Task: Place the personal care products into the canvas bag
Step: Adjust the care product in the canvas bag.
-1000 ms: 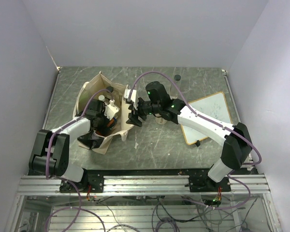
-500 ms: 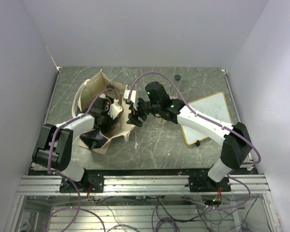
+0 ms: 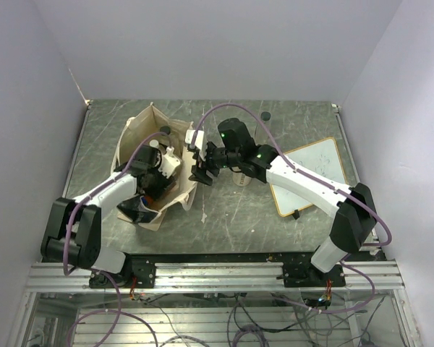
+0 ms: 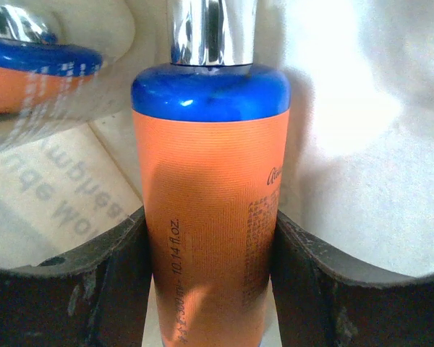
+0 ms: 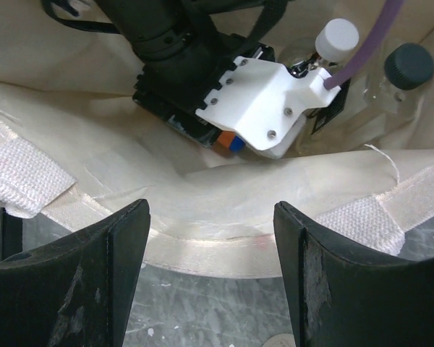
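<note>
The canvas bag [image 3: 139,129] lies open on the table's left half, and my left gripper [image 3: 161,168] is reached into it. In the left wrist view both left fingers [image 4: 108,282] press the sides of an orange bottle with a blue shoulder and silver neck [image 4: 210,195]. My right gripper [image 5: 213,267] hangs open just above the bag's near rim [image 5: 275,217], with nothing between its jaws. Past that rim the right wrist view shows the left gripper [image 5: 224,94], a white-capped bottle [image 5: 336,36] and a clear bottle with a dark cap [image 5: 409,65] inside the bag.
A wood-framed whiteboard [image 3: 312,172] lies on the table at the right, partly under the right arm. A small dark cap [image 3: 265,115] sits near the back edge. A pale round thing [image 3: 240,180] rests on the table beneath the right wrist.
The left jaws have come together on the orange bottle inside the bag, and the left arm and bag cloth have shifted a little. The right gripper has hardly moved.
</note>
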`<state>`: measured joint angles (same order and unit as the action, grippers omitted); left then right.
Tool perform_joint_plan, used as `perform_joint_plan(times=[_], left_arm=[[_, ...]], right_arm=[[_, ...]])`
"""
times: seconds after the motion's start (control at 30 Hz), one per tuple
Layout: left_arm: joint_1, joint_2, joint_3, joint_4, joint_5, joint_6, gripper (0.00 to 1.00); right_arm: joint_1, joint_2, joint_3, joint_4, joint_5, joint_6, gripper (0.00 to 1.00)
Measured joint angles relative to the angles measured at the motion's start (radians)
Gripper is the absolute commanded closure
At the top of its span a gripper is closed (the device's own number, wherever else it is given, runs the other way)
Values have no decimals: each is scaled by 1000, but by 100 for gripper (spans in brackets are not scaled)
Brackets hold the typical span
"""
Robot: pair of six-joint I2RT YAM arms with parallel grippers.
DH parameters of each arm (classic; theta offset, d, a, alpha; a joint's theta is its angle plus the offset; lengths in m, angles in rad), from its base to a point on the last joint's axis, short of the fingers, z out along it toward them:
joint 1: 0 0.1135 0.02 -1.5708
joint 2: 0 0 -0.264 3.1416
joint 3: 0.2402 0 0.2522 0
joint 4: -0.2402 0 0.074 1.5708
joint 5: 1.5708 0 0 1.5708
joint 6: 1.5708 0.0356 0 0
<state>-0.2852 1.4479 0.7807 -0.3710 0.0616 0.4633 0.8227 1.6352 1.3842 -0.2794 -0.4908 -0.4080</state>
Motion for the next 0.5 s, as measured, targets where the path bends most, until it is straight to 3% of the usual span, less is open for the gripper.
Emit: perform_joint_plan(times=[0.5], left_arm=[[3,-234,40,-114,45,-15,93]], right_arm=[[-8,0,24,-4,31,11,31]])
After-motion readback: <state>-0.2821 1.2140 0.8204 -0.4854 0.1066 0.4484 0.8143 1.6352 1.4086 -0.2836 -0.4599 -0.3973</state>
